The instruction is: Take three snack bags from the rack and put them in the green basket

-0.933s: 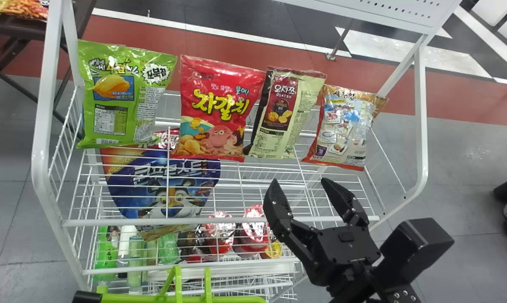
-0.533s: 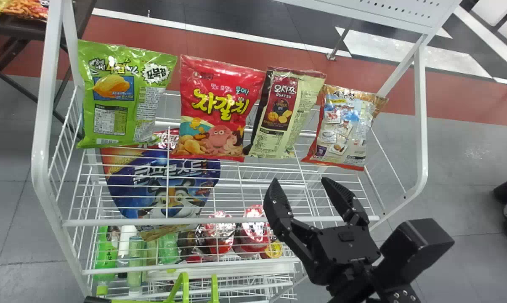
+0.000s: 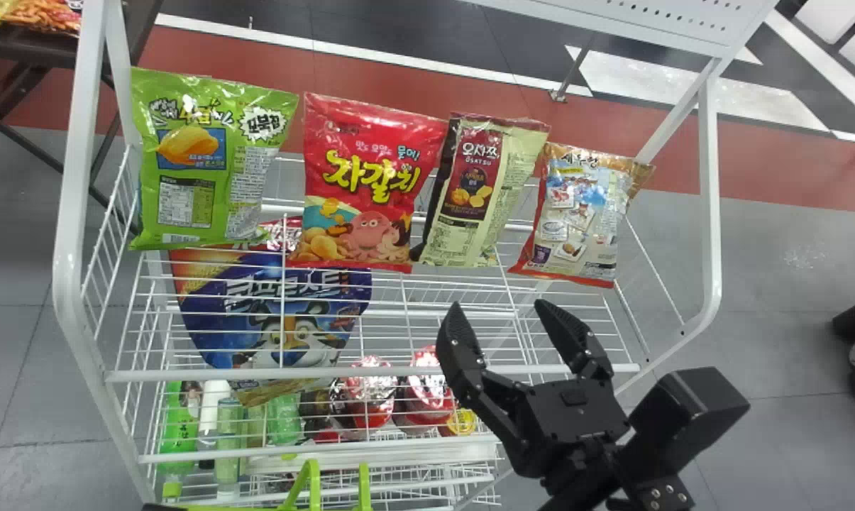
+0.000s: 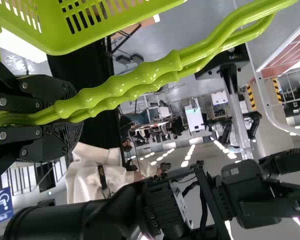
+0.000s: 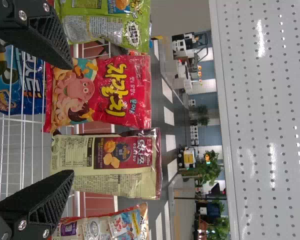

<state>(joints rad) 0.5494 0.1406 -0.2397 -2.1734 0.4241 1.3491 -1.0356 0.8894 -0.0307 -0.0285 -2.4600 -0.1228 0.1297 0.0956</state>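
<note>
Head view: the white rack (image 3: 65, 270) stands beyond and around the right hand (image 3: 502, 306), its upper wire shelf holding four snack bags upright, printed faces outward, probably so each can be pinched from the front. The green basket (image 4: 60, 42) hangs from the left hand (image 4: 72, 112), which is closed round both handles (image 4: 120, 87), likely to keep it near for the drop. The big blue bag (image 3: 296, 312) sits lower on the rack, left of the right hand. Above and left of that hand are the green bag (image 3: 207, 163) and the red bag (image 3: 370, 184); the cream bag (image 3: 480, 191) is just ahead, and the orange-edged bag (image 3: 576, 213) ahead and to the right. The right hand is spread wide and empty, apart from the bags; its upright opening should suit straddling one by its sides.

The right wrist view adds a perforated panel (image 5: 270, 100) above the hand and shows its spread spanning the cream bag and part of the red one, so a small sideways correction seems needed. The left wrist view adds the basket's slotted wall and the grip itself.
</note>
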